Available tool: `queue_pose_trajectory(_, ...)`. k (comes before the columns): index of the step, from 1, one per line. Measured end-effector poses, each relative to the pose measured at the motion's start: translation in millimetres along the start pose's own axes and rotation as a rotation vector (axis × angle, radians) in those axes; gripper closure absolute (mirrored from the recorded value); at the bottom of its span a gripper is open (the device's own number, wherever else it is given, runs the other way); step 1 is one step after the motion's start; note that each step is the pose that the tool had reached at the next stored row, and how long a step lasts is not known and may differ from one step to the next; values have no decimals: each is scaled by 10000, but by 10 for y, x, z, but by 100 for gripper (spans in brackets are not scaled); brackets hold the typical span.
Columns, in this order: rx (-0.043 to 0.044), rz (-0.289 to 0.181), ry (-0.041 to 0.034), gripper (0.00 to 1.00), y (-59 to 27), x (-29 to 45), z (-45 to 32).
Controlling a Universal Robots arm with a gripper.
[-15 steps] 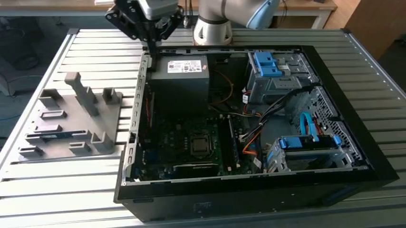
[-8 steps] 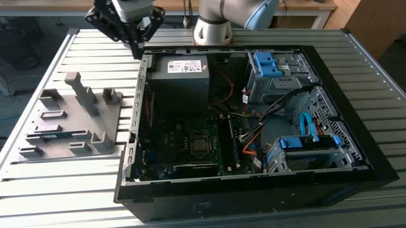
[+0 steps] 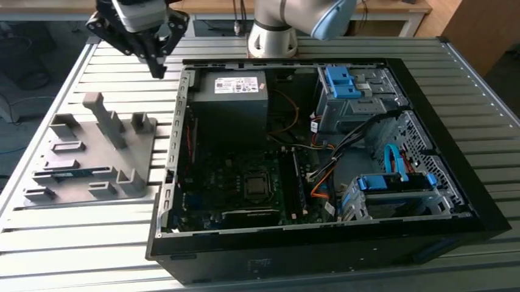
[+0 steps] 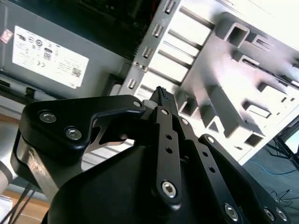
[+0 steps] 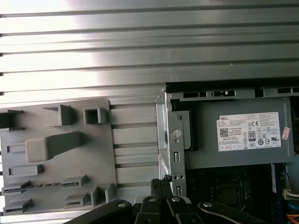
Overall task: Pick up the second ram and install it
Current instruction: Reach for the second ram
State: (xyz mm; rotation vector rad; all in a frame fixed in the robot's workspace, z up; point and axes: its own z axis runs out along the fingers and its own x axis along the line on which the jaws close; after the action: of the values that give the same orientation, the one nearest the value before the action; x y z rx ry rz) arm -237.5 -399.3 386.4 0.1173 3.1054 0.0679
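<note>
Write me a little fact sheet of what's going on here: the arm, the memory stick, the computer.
end effector: shut, holding nothing, raised near the case edge that faces the holder
second ram: lying in a slot of the grey holder, apart from the end effector
computer case: open, lying on the slatted table, motherboard exposed
work so far: ram not yet picked up
</note>
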Motion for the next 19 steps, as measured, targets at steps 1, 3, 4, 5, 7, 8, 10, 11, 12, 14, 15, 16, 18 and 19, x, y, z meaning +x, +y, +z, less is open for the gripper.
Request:
queue_pose_trajectory(1, 0, 2, -1, 90, -3, 40, 4)
queue_pose_trajectory(3, 1, 1, 0, 90, -11, 131, 12)
queue_pose_trajectory(4, 1, 1, 1, 90, -14, 175, 15)
queue_pose_trajectory(5, 0, 0, -1, 90, -18, 220, 19)
queue_pose_trajectory(7, 0, 2, -1, 90, -25, 311, 25)
queue_pose_trajectory(8, 0, 2, 0, 90, -29, 356, 28)
queue_pose_trajectory(10, 1, 0, 0, 90, -36, 449, 33)
queue_pose_trajectory(11, 0, 1, -1, 90, -40, 494, 36)
queue_pose_trajectory(12, -1, 3, -2, 90, -43, 538, 38)
queue_pose_trajectory(14, 1, 1, 1, 90, -49, 614, 42)
queue_pose_trajectory(15, 1, 1, 0, 90, -52, 653, 44)
queue_pose_trajectory(16, 0, 0, -1, 90, -56, 693, 47)
queue_pose_trajectory(18, 0, 2, -1, 90, -61, 767, 52)
queue_pose_trajectory(19, 1, 2, 0, 90, -63, 799, 54)
